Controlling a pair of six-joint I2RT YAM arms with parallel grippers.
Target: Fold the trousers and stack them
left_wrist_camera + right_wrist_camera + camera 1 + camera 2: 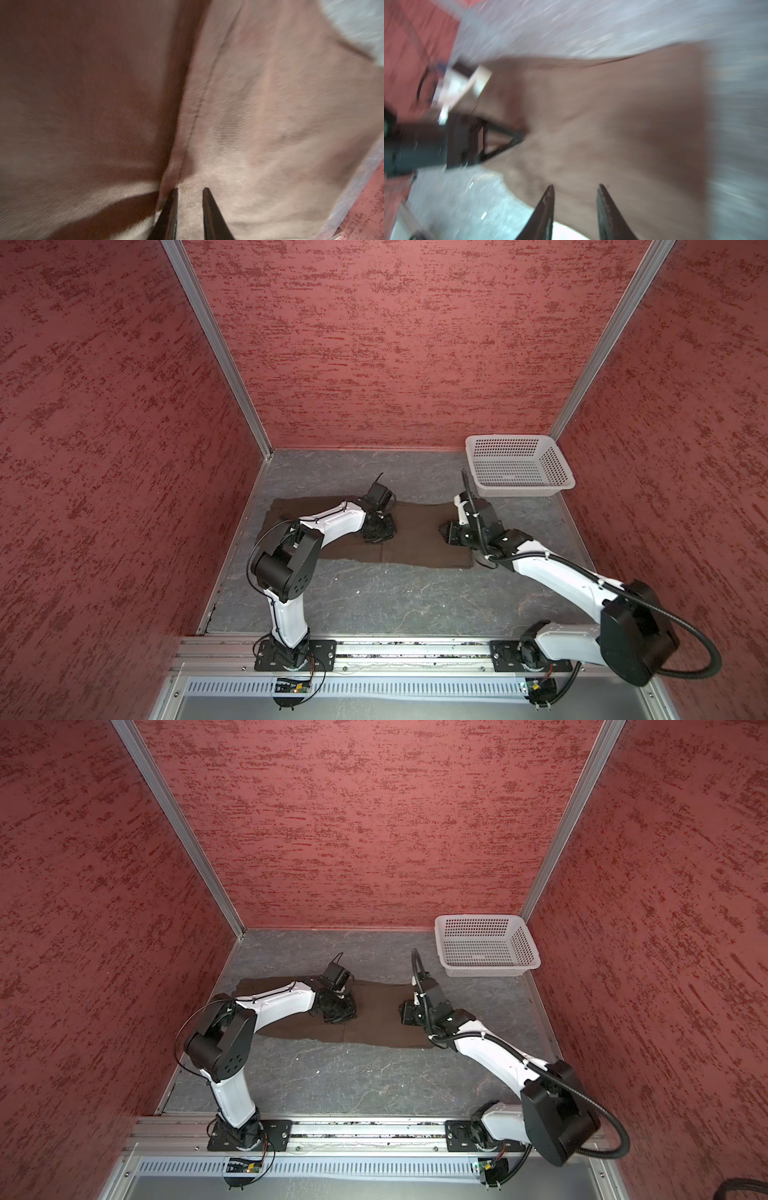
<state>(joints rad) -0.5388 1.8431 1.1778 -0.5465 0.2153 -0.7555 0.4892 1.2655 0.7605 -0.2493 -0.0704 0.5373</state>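
Observation:
The dark brown trousers (415,531) (374,1006) lie in a long, flat band across the grey floor, partly hidden under both arms. My left gripper (378,536) (338,1016) sits low on their middle. In the left wrist view its jaws (190,188) stand narrowly apart with cloth (270,104) beneath them, and a seam and creases run to the tips. My right gripper (444,529) (405,1011) hovers over the trousers' right part. In the right wrist view it (575,185) is open above the cloth (591,104), holding nothing.
A white perforated basket (523,489) (488,970) stands at the back right corner, close behind the right arm. Red textured walls close in the floor on three sides. A metal rail with both arm bases runs along the front edge (415,649).

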